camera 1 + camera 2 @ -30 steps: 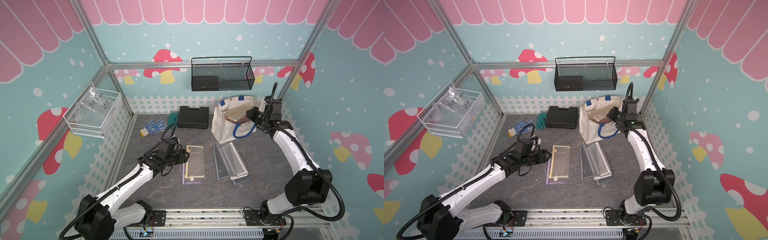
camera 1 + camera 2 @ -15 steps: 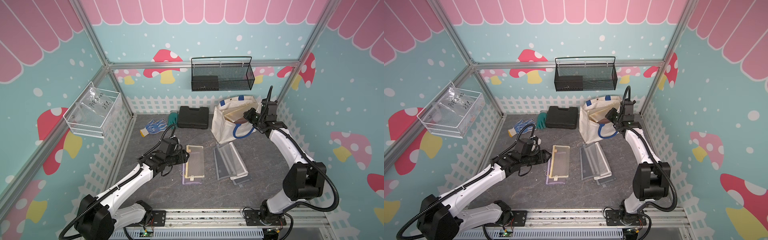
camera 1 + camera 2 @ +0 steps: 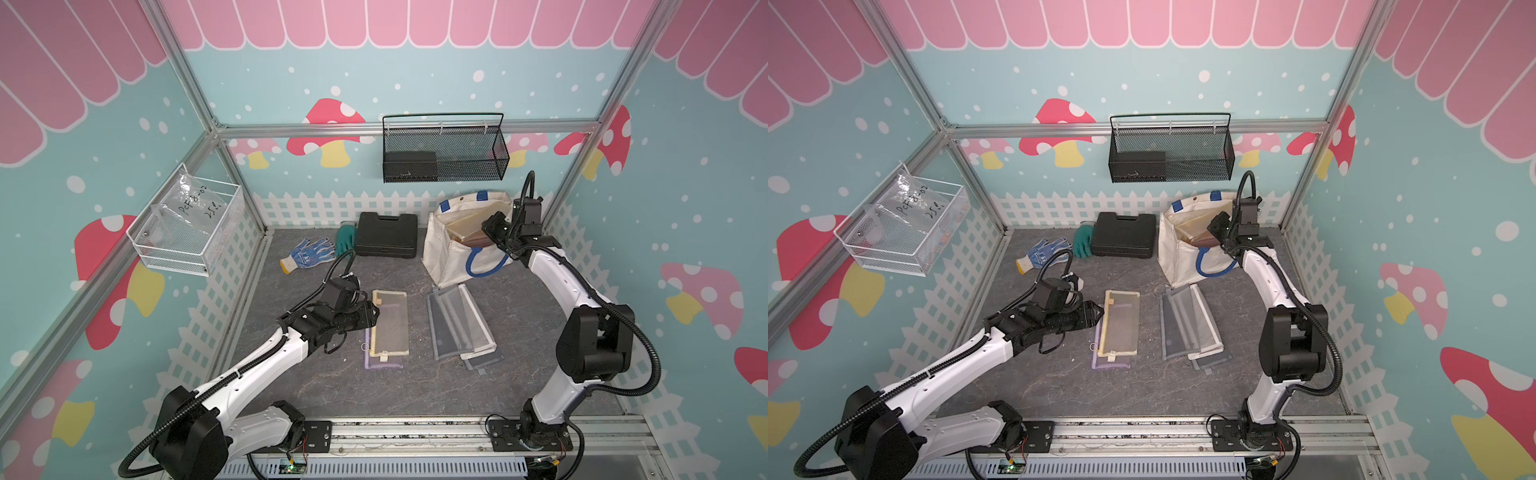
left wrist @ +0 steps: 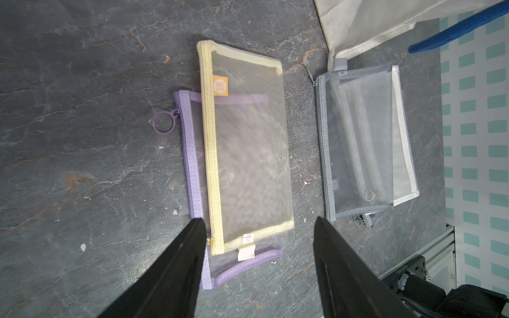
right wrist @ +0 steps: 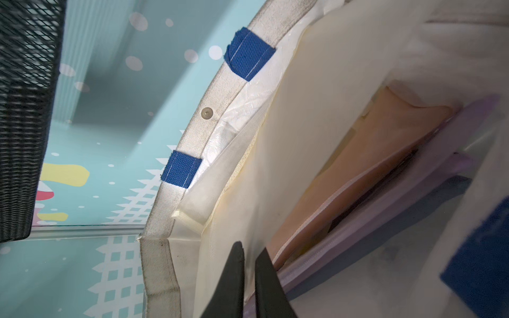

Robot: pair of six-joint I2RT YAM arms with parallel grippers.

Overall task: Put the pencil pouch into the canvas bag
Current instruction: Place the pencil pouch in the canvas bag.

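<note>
The cream canvas bag [image 3: 446, 257] [image 3: 1177, 259] with blue handles stands at the back right. My right gripper [image 3: 490, 230] [image 3: 1217, 226] reaches into its mouth. In the right wrist view its fingers [image 5: 249, 247] stand a narrow slit apart, against the edge of a cream mesh pencil pouch [image 5: 275, 170] inside the bag, beside a peach pouch [image 5: 371, 154] and a lavender one [image 5: 413, 176]. My left gripper [image 3: 374, 309] [image 4: 260, 220] hovers open at one end of a yellow mesh pouch [image 3: 390, 328] [image 4: 248, 154], which lies on a purple pouch [image 4: 192, 170].
Grey mesh pouches [image 3: 455, 324] [image 4: 358, 143] lie in front of the bag. A black hard case [image 3: 386, 235], a blue-white glove [image 3: 307, 255] and a green glove [image 3: 347, 241] lie along the back. A black mesh basket [image 3: 444, 153] and a white wire basket [image 3: 187, 226] hang on the walls.
My right gripper has edged a little further into the bag's mouth and its fingers have parted slightly. The left arm has not moved.
</note>
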